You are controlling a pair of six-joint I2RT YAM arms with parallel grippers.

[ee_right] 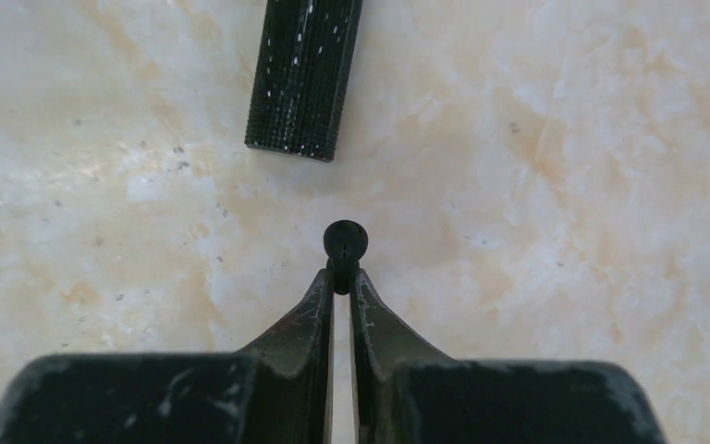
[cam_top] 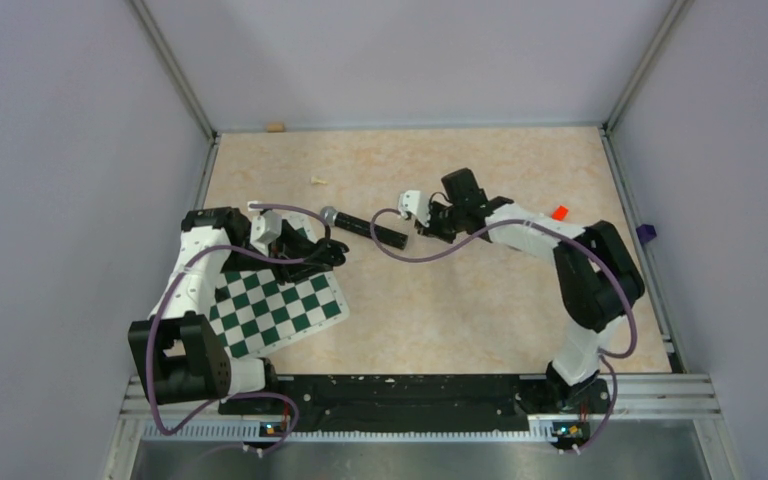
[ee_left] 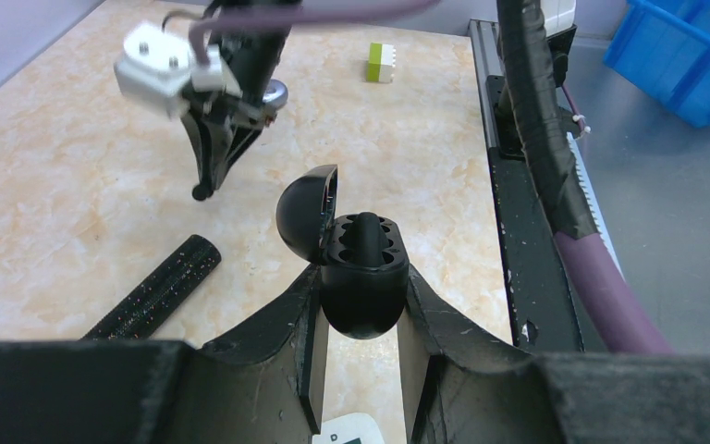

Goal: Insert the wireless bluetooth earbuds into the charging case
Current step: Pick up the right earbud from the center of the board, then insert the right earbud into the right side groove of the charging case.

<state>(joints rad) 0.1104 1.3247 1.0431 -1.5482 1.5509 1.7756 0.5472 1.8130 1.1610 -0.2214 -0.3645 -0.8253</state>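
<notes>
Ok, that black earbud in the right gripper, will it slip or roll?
Probably slippery: the black earbud looks smooth and rounded, pinched only at its narrow end by the tips of the right gripper. It seems light, being tiny. Dropped on the flat table, it would likely roll.

No text, label, brand, number or sign was readable in any view.
</notes>
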